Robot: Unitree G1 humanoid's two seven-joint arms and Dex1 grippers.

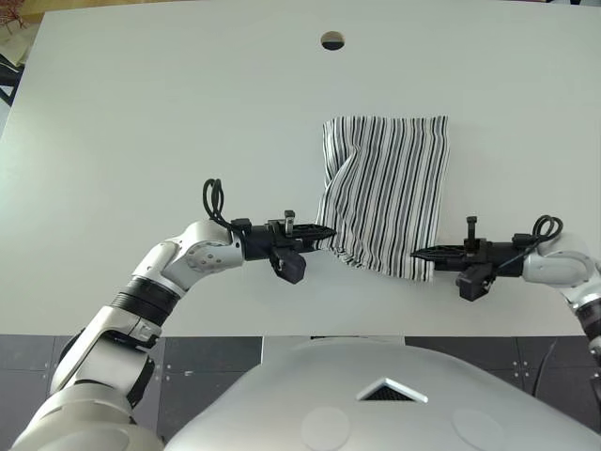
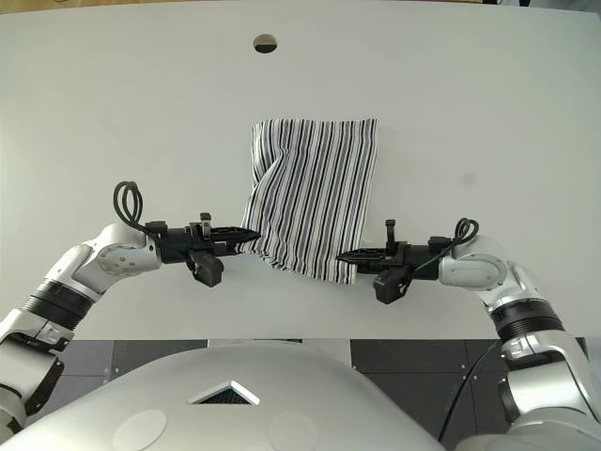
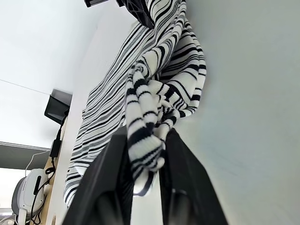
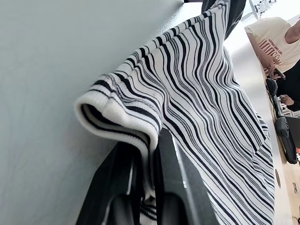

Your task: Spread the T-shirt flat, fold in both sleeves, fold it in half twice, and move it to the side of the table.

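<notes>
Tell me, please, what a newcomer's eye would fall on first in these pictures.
The black-and-white striped T-shirt, folded into a rough rectangle, lies right of centre on the white table. The left pincer and the right pincer each clamp one of its near corners. A small round hole sits near the table's far edge.

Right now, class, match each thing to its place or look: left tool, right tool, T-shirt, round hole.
1 left tool
2 right tool
3 T-shirt
4 round hole

A far across the table
B shut on the shirt's near right corner
C black-and-white stripes
D shut on the shirt's near left corner

Pairs: 1-D, 2-B, 3-C, 4-A
</notes>
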